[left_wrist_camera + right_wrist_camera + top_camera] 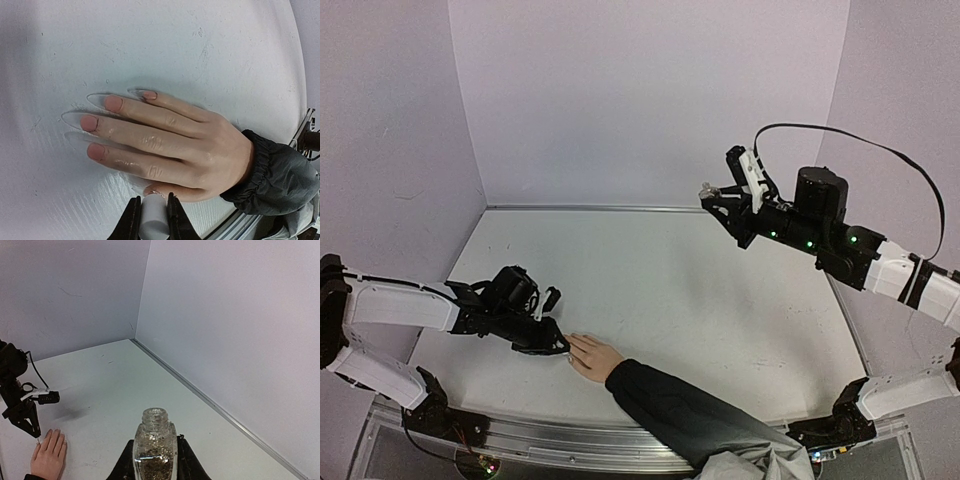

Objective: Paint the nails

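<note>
The nails (90, 122) are not a thing I can take hold of: they are thin, stiff and smooth, they sit on a living hand (175, 150) that is soft and may move, and each one is far smaller than my fingers. So I judge that only the brush should touch them, very lightly, and that my grip belongs on the white brush handle (152, 222). My left gripper (152, 205) is clenched on that handle, at the bottom middle of the left wrist view. The hand lies flat on the table (650, 270), palm down, at the lower middle of the top view, with its fingers pointing left to my left gripper (555, 345) and a dark sleeve (272, 175) at the wrist. In the left wrist view four nails show at the middle left: pink beds, each with a long, clear, pointed tip that almost disappears against the white table. The thumb nail is just above the handle, at the bottom middle, and I think the brush is close to it, but the tip is hidden from me. My right gripper (156, 460) is raised at the upper right of the top view, well apart from the hand, and is closed around a small glass bottle (156, 450) with an open neck and glittery contents.
</note>
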Controlling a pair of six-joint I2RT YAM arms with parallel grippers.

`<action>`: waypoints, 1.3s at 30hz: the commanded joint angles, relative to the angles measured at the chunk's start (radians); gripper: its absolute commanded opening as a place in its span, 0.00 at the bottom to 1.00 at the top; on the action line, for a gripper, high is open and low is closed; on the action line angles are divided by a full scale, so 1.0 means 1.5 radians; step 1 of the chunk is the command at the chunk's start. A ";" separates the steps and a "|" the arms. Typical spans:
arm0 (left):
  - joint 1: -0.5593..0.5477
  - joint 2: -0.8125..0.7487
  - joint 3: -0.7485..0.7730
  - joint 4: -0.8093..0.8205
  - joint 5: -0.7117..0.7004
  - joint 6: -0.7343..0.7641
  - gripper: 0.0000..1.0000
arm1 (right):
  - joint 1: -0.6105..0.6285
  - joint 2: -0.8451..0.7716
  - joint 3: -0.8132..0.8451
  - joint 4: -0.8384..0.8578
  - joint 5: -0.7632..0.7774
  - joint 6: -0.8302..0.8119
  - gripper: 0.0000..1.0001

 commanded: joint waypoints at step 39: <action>-0.002 -0.008 -0.003 0.023 -0.050 -0.014 0.00 | 0.003 0.005 0.006 0.043 -0.005 -0.002 0.00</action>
